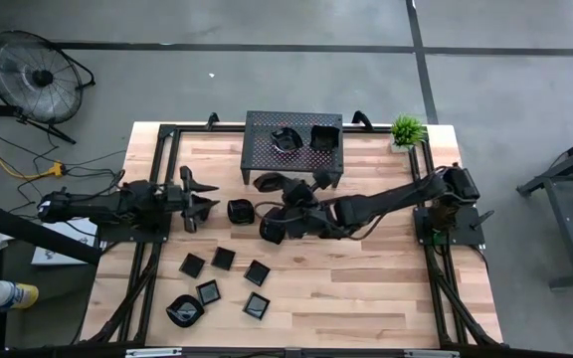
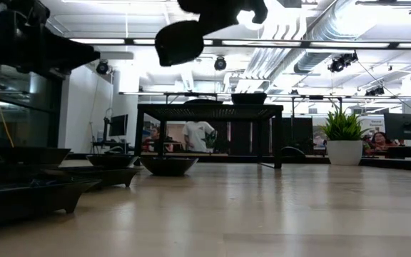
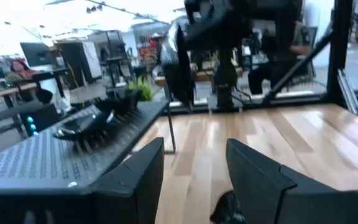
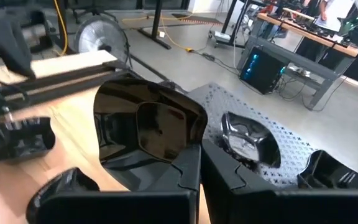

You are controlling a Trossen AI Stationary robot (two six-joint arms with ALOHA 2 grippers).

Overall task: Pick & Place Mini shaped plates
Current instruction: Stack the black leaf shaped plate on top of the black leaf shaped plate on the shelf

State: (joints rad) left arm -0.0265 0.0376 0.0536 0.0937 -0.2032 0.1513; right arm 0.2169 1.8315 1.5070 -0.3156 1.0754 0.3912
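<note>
The right gripper's (image 4: 197,163) fingers are pinching one mini plate (image 4: 148,127) aloft; beyond them, two plates (image 1: 302,137) are sitting on the rack (image 1: 259,149), many waiting below. Left gripper (image 1: 203,196) fingers are standing spread, empty.

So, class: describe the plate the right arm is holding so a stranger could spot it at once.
Start at the black perforated metal rack at the table's far edge. Just in front of it, the right gripper has its jaws shut on a glossy black wavy-edged square plate. Unlike its neighbours, it hangs above the wood.
</note>
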